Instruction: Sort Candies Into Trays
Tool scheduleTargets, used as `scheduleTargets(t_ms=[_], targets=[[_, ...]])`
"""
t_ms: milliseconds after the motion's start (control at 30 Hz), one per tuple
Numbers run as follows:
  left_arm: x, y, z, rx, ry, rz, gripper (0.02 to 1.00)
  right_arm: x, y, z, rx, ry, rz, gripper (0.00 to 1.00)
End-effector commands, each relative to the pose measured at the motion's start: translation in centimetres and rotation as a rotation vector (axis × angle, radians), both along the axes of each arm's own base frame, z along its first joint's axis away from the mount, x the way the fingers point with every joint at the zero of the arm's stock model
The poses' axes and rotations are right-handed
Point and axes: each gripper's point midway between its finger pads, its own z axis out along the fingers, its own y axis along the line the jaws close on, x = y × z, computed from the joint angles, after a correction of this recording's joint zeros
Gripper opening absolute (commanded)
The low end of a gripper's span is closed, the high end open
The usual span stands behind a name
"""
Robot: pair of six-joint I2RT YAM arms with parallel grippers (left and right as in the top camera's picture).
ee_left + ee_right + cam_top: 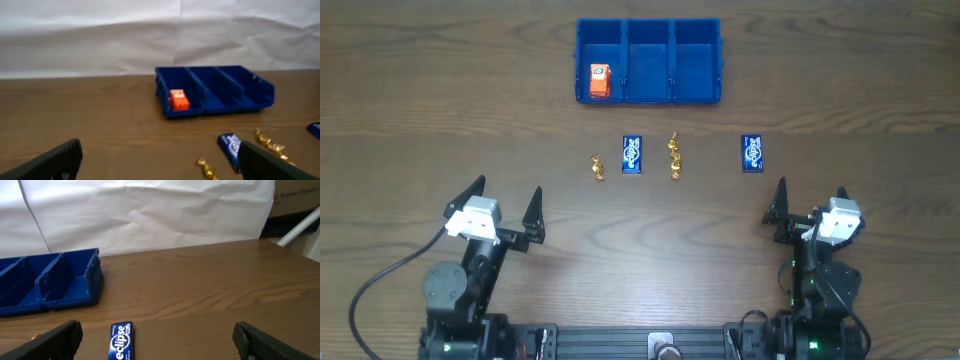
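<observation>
While one orange candy lies in the left compartment of the blue three-bin tray, three gold-wrapped candies, two of them end to end, and two blue candy packs alternate in a row on the brown wooden table, between tray and arms. Left gripper and right gripper hover near their bases, fingers spread wide, holding nothing. A creased white sheet backs the table; a cardboard box shows past the sheet's edge.
</observation>
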Motion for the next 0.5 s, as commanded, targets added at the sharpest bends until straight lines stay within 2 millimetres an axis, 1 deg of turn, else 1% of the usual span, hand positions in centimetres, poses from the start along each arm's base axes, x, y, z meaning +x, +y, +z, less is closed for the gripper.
scheduleTargets(t_ms=[33,100,133,167,233,500], targets=[[0.0,0.9,-2.2,0.017,0.028,0.029,0.998,-0.1,-0.1,0.0,0.001,-0.001,-0.002,1.0],[0.0,1.3,-3.4,0.018,0.076,0.047,0.998,-0.1,-0.1,0.0,0.001,-0.001,-0.002,1.0],[0.0,1.5,-3.5,0.018,0.081,0.056,0.998,-0.1,-0.1,0.0,0.001,-0.001,-0.002,1.0],[0.0,1.8,-3.5,0.018,0.08,0.068,0.965,-0.1,-0.1,0.0,0.001,-0.001,-0.002,1.0],[0.0,1.8,-3.5,0.018,0.08,0.067,0.998,-0.1,-0.1,0.0,0.001,-0.001,-0.002,1.0],[0.0,1.8,-3.5,0.018,0.08,0.067,0.998,-0.1,-0.1,0.0,0.001,-0.001,-0.002,1.0]])
